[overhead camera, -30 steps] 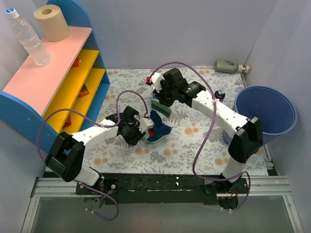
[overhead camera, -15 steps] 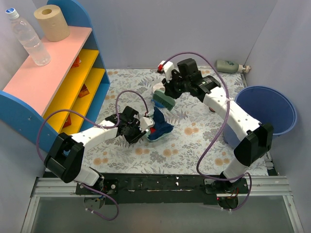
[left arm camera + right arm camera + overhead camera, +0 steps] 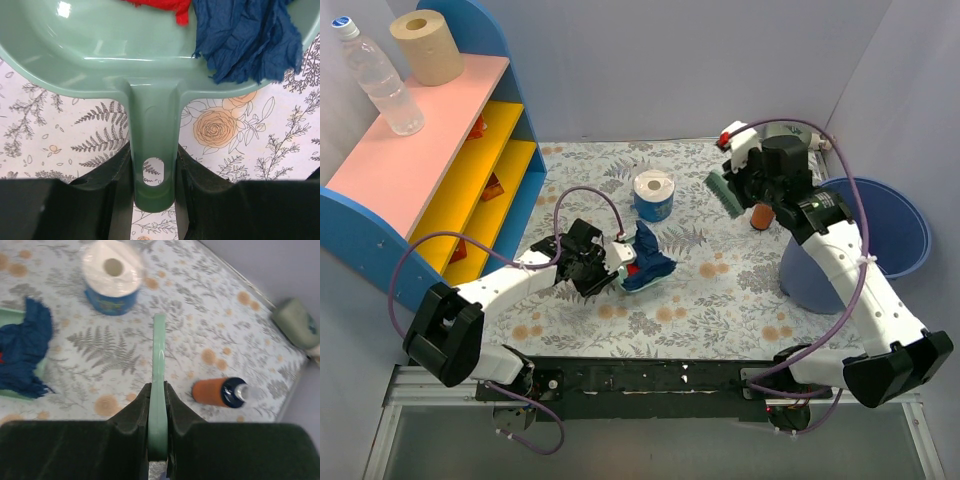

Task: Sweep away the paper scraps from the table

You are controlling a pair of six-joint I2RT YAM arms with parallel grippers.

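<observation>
Both tools clench: left tool on the dustpan handle, right tool on the brush; paper scraps sit in the pan, blue one overhanging the counter; a tilt could spill it.

I found the paper scraps lying in the dustpan at the table's middle. From there the roll stood at twelve o'clock, the brush and bottle near two, the bin at three, the shelf at ten.
</observation>
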